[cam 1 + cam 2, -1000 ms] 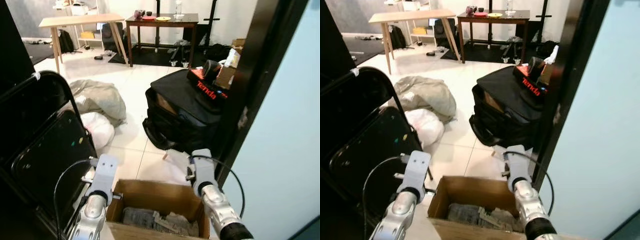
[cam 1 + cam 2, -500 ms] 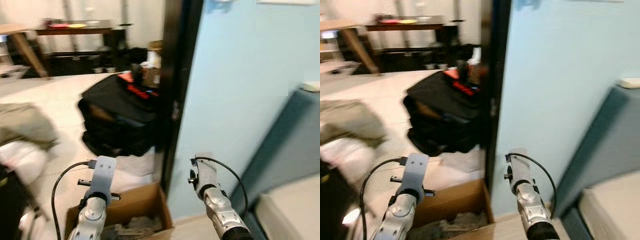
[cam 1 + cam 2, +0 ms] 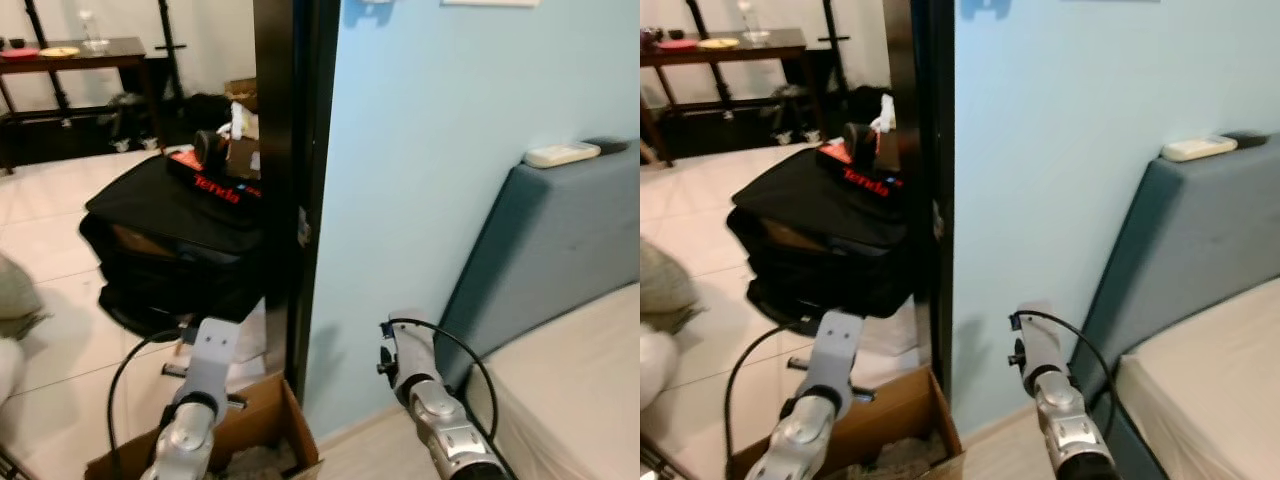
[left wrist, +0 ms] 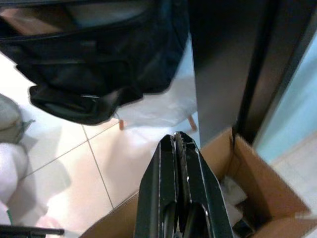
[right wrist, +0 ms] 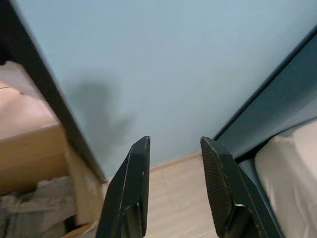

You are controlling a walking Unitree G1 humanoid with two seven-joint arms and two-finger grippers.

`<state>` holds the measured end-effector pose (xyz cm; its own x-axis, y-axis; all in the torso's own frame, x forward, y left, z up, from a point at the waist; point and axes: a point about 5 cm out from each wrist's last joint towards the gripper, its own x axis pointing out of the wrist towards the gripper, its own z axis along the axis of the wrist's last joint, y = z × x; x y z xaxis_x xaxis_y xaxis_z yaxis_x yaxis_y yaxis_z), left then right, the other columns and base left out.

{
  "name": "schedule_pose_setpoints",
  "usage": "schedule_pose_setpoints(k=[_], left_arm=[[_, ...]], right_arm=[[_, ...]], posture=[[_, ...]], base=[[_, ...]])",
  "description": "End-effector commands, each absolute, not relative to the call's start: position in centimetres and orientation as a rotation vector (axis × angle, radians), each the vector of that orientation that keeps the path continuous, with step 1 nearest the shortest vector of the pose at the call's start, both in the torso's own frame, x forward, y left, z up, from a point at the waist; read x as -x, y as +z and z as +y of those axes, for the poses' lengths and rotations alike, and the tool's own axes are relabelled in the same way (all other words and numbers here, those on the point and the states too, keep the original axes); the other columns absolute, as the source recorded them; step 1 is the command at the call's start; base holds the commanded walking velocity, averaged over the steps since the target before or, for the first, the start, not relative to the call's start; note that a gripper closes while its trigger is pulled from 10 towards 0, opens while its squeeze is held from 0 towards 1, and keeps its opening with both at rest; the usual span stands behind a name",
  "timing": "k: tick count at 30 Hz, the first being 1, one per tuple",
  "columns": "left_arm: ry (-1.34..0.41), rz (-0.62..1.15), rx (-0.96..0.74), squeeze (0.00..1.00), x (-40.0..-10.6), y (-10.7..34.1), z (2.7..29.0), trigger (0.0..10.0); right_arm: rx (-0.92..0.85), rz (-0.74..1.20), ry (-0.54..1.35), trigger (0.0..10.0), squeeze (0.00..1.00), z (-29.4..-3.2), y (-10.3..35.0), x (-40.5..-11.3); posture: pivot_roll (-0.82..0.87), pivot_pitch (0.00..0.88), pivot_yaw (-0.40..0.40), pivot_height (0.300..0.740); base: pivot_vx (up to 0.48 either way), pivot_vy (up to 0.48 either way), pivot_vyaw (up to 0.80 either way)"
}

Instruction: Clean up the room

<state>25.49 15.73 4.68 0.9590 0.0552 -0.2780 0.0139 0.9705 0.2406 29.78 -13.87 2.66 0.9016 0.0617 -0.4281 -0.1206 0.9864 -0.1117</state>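
Jaws on the left gripper (image 4: 179, 141) are pressed together over a cardboard box (image 3: 255, 425) of crumpled paper on the tiled floor; the right gripper (image 5: 173, 153) has its jaws spread, empty, facing a pale blue wall (image 3: 430, 120). Left of the dark door frame (image 3: 290, 150) lies a black bag (image 3: 170, 230).

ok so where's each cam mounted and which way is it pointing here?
Left eye, right eye: head stereo pair, looking forward and down at a light blue wall, black suitcase and grey headboard; both silver arms show.
Left wrist: along the shut left gripper toward the cardboard box and suitcase.
Right wrist: along the open right gripper at the wall and bed.
Shared: the cardboard box appears in the head views and both wrist views.
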Motion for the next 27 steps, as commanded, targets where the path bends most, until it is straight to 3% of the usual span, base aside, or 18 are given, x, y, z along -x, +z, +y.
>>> schedule_pose_setpoints(k=[1, 27], left_arm=[[-0.013, 0.272, -0.241, 0.0, -25.7, 5.0, 15.3, 10.0], [-0.103, 0.252, -0.224, 0.0, -25.6, 5.1, 13.9, 10.0]], right_arm=[[0.138, 0.453, 0.078, 10.0, 0.0, -14.4, 2.6, -29.6], [0.195, 0.413, 0.003, 10.0, 0.0, -16.1, 2.7, -28.7]], posture=[[0.0, 0.0, -0.026, 0.74], [-0.02, 0.0, -0.008, 0.74]], base=[[0.0, 0.0, -0.8], [0.0, 0.0, -0.8]])
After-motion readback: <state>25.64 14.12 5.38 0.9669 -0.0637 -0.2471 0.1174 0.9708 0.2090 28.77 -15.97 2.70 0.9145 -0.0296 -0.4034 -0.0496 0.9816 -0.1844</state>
